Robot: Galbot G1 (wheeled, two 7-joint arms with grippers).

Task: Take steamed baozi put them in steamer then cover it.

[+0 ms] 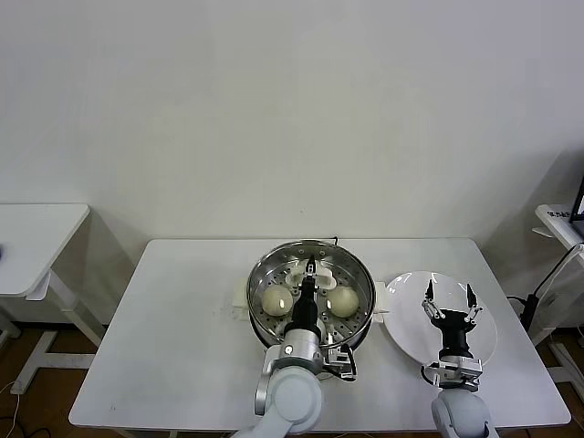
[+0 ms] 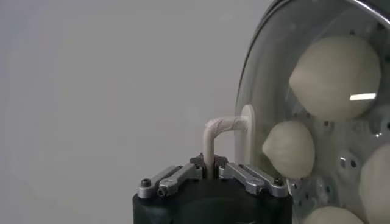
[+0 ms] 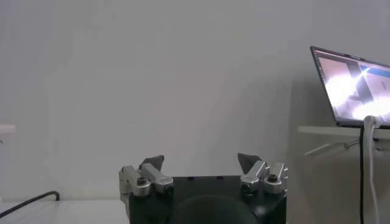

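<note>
White table [image 1: 164,328] at frame centre: left gripper [image 1: 310,271], clamped on the cover [image 2: 277,91] handle, seats it over the steamer [image 1: 265,274] holding 4 baozi [image 1: 277,298]; next, release; right gripper [image 1: 448,302] idles, fingers apart, at lower right.

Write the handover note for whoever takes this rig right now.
Left end effector: shut on the cover handle, over the steamer.
Right end effector: open, idle above the white plate, which holds nothing.
Steamed baozi: under the glass in the steamer; the left wrist view shows four.
Done: loading.
Left: check that the cover is seated, then release the handle and withdraw.
</note>
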